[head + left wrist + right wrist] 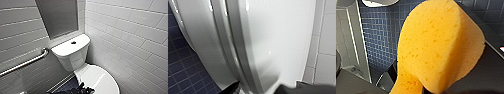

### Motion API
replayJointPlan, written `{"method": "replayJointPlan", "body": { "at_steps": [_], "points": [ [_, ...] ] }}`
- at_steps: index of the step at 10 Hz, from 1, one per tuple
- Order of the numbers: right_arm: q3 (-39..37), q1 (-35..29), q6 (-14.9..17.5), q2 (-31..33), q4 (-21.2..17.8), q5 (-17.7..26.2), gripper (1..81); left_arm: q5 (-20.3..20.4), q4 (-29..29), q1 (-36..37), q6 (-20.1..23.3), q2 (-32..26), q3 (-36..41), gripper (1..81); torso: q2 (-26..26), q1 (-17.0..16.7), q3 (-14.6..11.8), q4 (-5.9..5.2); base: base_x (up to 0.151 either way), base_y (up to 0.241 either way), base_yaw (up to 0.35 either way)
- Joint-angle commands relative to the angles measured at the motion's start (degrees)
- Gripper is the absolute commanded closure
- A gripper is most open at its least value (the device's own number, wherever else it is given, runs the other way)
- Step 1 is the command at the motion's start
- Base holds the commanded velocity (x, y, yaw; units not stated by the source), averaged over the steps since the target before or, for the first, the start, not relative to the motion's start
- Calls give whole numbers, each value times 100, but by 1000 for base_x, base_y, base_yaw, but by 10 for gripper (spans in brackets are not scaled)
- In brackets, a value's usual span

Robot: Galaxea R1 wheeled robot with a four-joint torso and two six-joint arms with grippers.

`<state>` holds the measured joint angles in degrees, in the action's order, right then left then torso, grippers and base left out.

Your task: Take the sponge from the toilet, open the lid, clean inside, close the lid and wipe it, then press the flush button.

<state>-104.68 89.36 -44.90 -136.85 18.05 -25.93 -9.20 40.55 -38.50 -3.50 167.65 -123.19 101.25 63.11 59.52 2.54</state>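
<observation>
Sponge (436,50), orange and bent, is clenched in the right claw (433,81) above the blue floor tiles (383,32). The left claw (259,87) sits at the closed lid (278,37), released, tips spread either side of its rim. The flush button (73,42) tops the tank of the toilet (72,58).

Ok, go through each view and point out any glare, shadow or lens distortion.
Head view: the wall tiles slant and bow from the wide lens; the toilet leans, with shadow under its tank. Left wrist view: the lid carries glare streaks along its rim and a grey shadow. Right wrist view: the sponge is evenly lit, its folded side darker.
</observation>
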Motion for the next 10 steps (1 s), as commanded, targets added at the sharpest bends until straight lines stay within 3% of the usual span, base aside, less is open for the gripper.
{"method": "replayJointPlan", "body": {
  "at_steps": [1,10],
  "points": [
    [72,-27,7,182,163,229,811,-319,173,751,-10,103,224,10,0,0,0,0,0,0,0],
    [28,-45,-1,120,163,229,811,-301,217,716,-2,59,392,10,0,0,2,0,0,0,0]
  ]
}}
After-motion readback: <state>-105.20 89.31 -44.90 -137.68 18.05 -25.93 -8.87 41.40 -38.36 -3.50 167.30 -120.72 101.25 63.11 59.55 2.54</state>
